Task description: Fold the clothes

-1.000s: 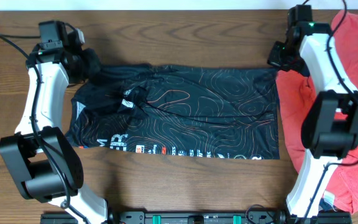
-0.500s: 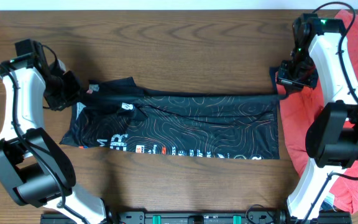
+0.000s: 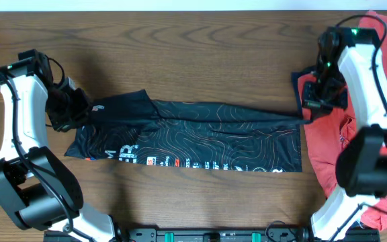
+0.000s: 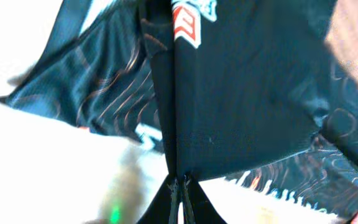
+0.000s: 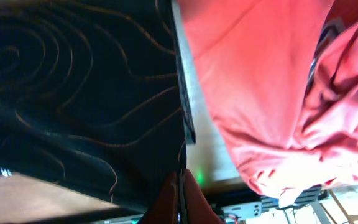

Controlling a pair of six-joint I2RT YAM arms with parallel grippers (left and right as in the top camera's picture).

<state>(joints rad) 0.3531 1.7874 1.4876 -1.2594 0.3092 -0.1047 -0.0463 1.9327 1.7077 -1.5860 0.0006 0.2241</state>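
The jersey (image 3: 200,138) lies stretched across the middle of the desk (image 3: 200,47). The left gripper (image 3: 84,111) clamps its left end, the right gripper (image 3: 306,109) its far right corner. The left arm (image 3: 20,121) and right arm (image 3: 367,81) curve up from the near edge.

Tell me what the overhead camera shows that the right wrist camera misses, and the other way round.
Only the overhead view shows the whole black jersey stretched across the wooden table, with the left gripper at one end and the right gripper at the other, plus white lettering along its near edge. Only the right wrist view shows the cloth's edge pinched between that gripper's closed fingers. Both show the jersey's orange swirls and the red garment beside it.
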